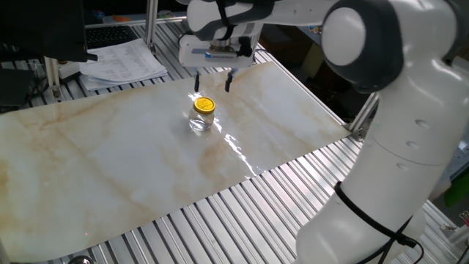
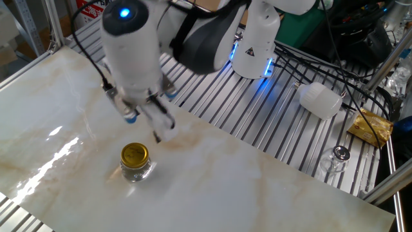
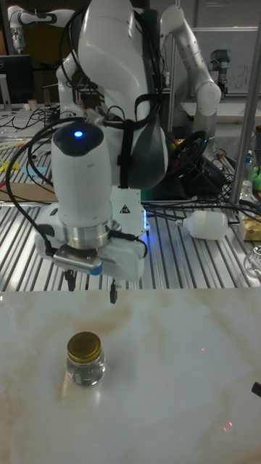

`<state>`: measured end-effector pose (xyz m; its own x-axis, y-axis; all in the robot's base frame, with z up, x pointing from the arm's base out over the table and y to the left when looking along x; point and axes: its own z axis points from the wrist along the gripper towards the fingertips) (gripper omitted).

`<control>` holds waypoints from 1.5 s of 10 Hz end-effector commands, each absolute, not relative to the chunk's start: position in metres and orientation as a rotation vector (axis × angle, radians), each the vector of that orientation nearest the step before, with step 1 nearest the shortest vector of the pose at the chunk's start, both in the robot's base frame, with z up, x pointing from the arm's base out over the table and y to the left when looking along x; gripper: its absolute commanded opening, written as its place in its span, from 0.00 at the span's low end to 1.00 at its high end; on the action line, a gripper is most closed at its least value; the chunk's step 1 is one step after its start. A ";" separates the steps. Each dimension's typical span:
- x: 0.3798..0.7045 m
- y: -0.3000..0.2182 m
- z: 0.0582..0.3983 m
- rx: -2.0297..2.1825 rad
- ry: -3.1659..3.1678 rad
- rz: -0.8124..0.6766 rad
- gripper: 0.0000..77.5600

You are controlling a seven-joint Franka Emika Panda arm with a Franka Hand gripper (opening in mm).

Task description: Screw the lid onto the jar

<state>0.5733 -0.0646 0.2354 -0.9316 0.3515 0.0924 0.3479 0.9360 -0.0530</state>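
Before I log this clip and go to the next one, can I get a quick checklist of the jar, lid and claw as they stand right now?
1. Lid seated on the jar mouth: ok.
2. Lid screwed fully tight: cannot tell.
3. Jar upright on the marble tabletop: ok.
4. Claw open and holding nothing: ok.
5. Claw clear of the lid, raised above and behind it: ok.
6. Lid level, not tilted: ok.

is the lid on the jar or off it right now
On. The lid caps the upright jar; the open gripper is clear above. Whether it's fully tight, cannot tell.
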 end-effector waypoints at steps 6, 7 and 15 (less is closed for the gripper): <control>0.556 -0.066 0.253 -0.125 -3.009 0.068 1.00; 0.556 -0.066 0.254 -0.084 -3.012 0.066 1.00; 0.555 -0.067 0.255 0.058 -3.027 0.056 1.00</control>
<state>0.5543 -0.0667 0.2536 -0.9924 -0.0316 0.1191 -0.0360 0.9987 -0.0355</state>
